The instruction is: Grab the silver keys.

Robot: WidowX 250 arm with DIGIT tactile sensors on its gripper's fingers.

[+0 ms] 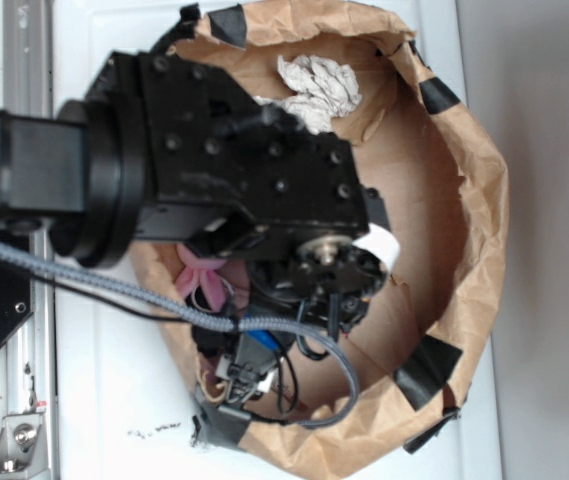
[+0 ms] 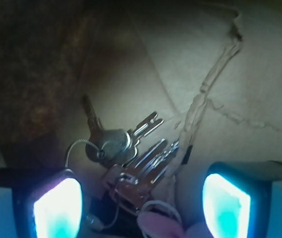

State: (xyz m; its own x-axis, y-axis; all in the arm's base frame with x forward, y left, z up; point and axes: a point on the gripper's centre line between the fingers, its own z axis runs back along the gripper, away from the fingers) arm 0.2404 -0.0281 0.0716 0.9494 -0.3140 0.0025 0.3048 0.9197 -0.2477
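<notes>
- Brown paper bin (image 1: 469, 200): its crumpled wall rings the workspace, and the arm could snag it.
- Gripper (image 2: 141, 203): fingers (image 2: 56, 208) spread apart, empty, flanking the target.
- Silver keys (image 2: 131, 158): lying fanned on the floor between the fingers; closing could catch only one key, so the bunch slips.
- Pink plush bunny (image 1: 199, 280): linked to them; may be pinched instead.

pink bunny (image 1: 201, 280): mostly hidden under arm | keys: unseen exterior
</notes>
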